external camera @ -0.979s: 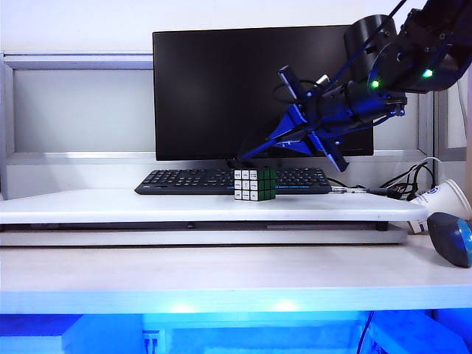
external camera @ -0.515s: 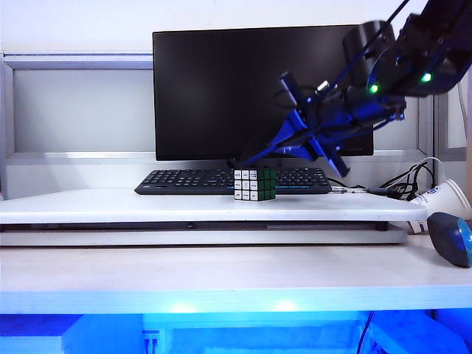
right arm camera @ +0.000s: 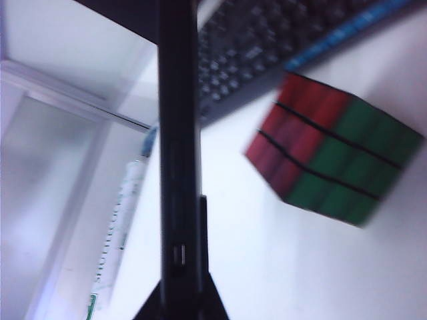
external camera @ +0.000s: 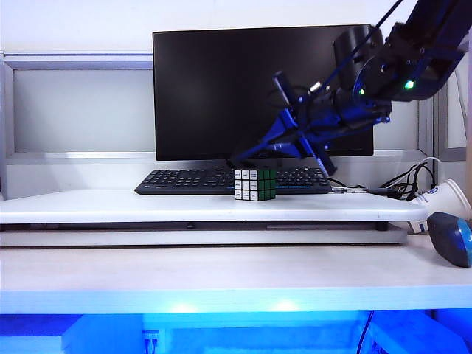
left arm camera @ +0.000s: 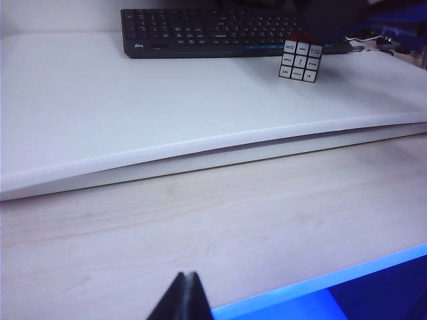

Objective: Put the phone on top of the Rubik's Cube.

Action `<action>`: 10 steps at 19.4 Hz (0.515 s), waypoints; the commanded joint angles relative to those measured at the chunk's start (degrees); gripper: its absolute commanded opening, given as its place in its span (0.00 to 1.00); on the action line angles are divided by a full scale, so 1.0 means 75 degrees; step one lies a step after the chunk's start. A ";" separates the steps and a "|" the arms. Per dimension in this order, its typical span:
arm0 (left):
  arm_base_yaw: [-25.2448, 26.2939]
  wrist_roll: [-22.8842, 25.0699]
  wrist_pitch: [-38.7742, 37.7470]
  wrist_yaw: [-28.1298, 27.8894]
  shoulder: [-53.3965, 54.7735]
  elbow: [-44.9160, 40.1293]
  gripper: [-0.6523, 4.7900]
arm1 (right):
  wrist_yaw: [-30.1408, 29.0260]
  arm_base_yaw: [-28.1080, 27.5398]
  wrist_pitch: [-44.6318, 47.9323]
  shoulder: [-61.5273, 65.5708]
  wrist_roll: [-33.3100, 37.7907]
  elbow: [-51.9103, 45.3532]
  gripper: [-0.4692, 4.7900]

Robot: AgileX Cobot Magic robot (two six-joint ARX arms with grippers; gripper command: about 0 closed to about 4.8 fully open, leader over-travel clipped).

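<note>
Above cube (external camera: 255, 184), thin edge-on phone (right arm camera: 178, 167)

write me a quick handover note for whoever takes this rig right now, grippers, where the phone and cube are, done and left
Right gripper: shut on the phone, held in the air, tilted, just above and right of the Rubik's Cube in the exterior view.
Left gripper: shut, empty, low over the front desk, away from the work.
Cube: on the white riser in front of the keyboard.
Done: phone picked up and carried near the cube.
Left: level it, set it on the cube's top, release.
</note>
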 commanded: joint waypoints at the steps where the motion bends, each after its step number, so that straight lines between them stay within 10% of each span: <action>1: 0.0009 0.0050 -0.0102 -0.0064 0.0006 0.0020 0.11 | -0.0184 0.0023 0.0262 0.0003 0.0052 0.0061 0.07; 10: 0.0009 0.0050 -0.0102 -0.0064 0.0006 0.0020 0.11 | -0.0271 0.0023 0.0055 0.0020 0.0058 0.0061 0.07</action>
